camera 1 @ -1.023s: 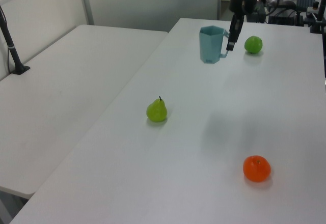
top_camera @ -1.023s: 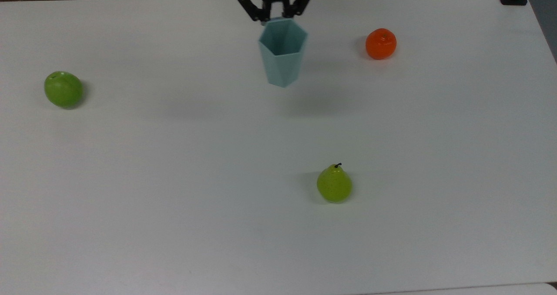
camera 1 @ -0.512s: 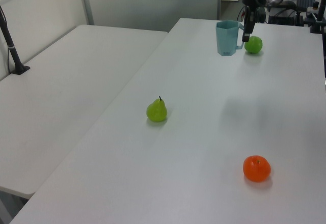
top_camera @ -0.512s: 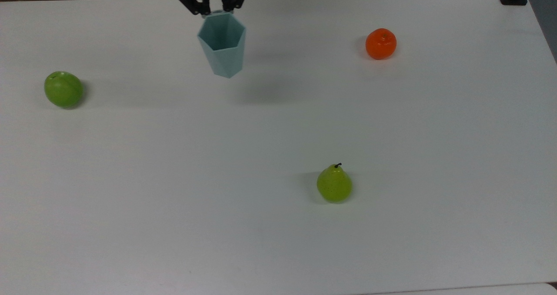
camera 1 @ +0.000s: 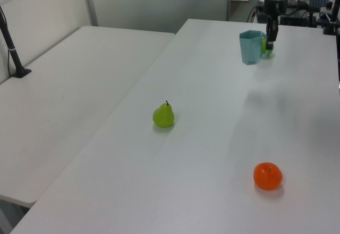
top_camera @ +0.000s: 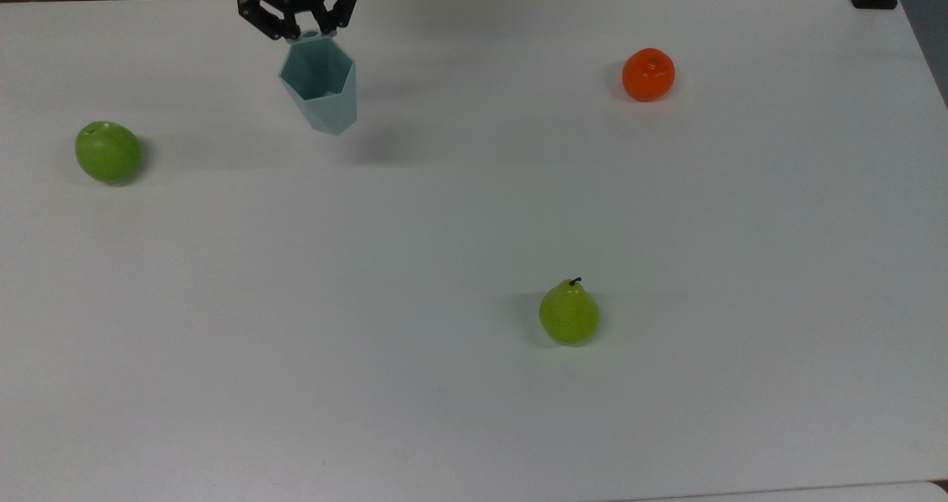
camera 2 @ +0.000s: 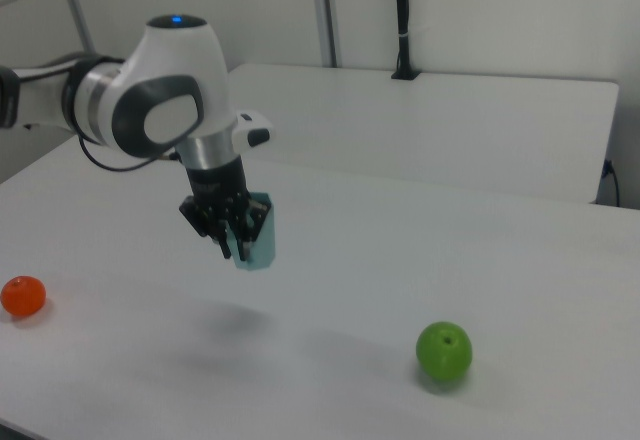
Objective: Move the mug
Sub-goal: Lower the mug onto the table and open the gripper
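Arm reaches down near the top view's upper left, claw (top_camera: 309, 34) pointing at the desk (top_camera: 474, 213). Claw pinches the handle side of the mug (top_camera: 322, 87), which hangs just below it, clear of the desk. Mug upright, long axis vertical, rim up. Green apple (top_camera: 108, 152) well apart.

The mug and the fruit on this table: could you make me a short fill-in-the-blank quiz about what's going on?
1. The gripper holds the mug by its ____.
2. The mug hangs above the table, its opening facing ____.
3. In the top view, the fruit farthest left is the ____.
4. The pear's colour is ____.

Answers: handle; up; apple; green
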You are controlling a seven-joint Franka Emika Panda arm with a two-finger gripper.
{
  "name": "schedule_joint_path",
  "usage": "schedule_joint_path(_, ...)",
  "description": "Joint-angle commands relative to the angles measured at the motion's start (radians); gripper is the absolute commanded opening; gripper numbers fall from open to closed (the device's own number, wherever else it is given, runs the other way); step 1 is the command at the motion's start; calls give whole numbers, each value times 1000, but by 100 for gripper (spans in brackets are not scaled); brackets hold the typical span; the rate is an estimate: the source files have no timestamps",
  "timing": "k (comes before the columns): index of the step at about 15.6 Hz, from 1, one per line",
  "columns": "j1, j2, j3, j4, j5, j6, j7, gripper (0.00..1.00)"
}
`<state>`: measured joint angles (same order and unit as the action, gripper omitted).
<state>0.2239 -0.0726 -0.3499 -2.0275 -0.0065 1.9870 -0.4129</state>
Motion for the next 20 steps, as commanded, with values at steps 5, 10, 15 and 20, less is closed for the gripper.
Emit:
schedule_joint_path(5,11,105,-29,-92,-18,208,-7,0)
schedule_joint_path(10,12,157,-29,-114,-13,279,-4,0)
schedule_joint_path(15,12,172,-29,-131,-12,280,-3,0)
schedule_joint_path(20,11,159,-29,-122,39,265,5,100)
